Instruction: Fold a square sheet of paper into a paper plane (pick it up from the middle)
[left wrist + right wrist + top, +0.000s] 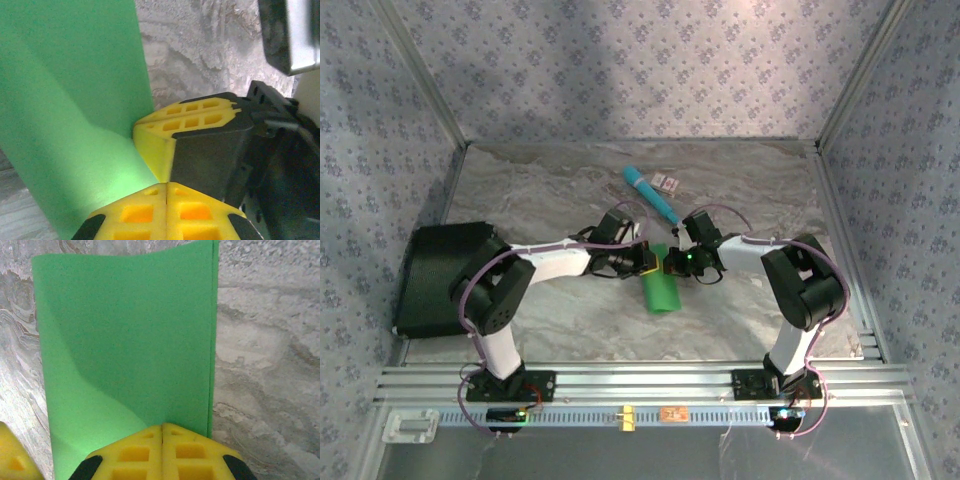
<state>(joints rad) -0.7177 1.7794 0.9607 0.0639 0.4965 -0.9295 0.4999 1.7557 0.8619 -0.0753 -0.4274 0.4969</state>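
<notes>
We see 2 robot arms reaching inward over a marble-patterned table (550, 190), their tips meeting at its middle. The left gripper (648, 262) has its yellow fingers (135, 212) pressed together, and the bright green sheet of paper (660, 290) runs in between their tips, so it is pinching the sheet's edge. The right gripper (674, 263) sits just beside the left one, tip to tip, its fingers likewise pressed flat together on the same sheet.

From the right wrist, the paper spreads out ahead of the fingers above the table, gently curved, with a doubled edge along its right side where it is folded over. From the left wrist, the paper stands ahead and to the left of the fingers, and the right gripper's yellow tips meet its edge just ahead.

From above, the sheet trails from both grippers toward the arm bases. Beyond the grippers lies a teal stick (652, 195), with a small card (668, 182) next to it. A black block (435, 270) sits right against the left arm's shoulder.
</notes>
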